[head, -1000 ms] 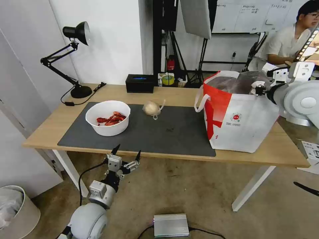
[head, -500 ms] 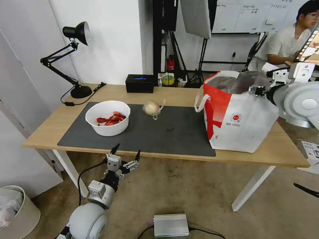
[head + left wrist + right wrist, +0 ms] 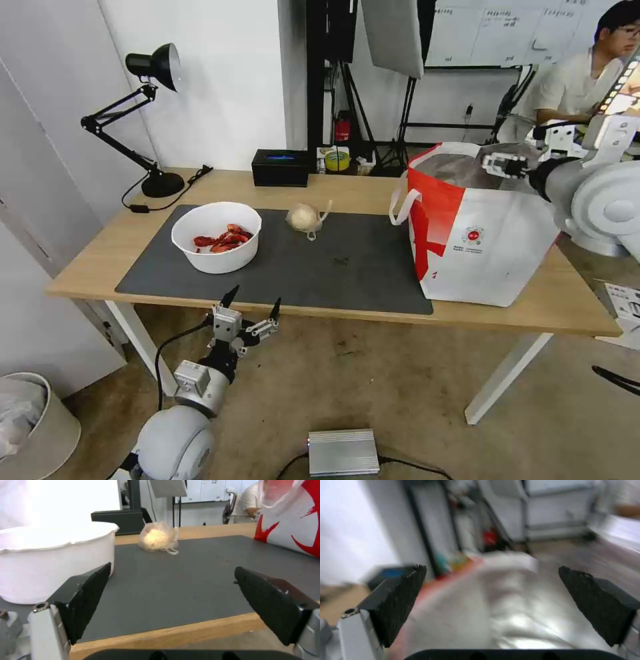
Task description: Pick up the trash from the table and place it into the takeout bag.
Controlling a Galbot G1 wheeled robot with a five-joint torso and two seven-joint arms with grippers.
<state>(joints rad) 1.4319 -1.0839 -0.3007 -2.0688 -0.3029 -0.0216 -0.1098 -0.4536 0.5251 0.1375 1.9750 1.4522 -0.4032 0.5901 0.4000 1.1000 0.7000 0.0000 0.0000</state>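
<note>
Takeout bag (image 3: 487,247), right gripper (image 3: 495,165) now higher

Matt grey mat (image 3: 347,267) on light wood table (image 3: 573,307); foil-lined takeout bag (image 3: 487,247).

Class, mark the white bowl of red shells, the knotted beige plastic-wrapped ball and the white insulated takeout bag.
white bowl of red shells (image 3: 215,257): head view, front wall.
knotted beige plastic-wrapped ball (image 3: 303,217): head view, rounded body.
white insulated takeout bag (image 3: 497,257): head view, white front panel.

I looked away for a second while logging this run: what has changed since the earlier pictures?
The right gripper, fingers open and empty, has swung leftward over the open top of the takeout bag. The left gripper stays open below the table edge; the bowl and wrapped ball have not moved.
</note>
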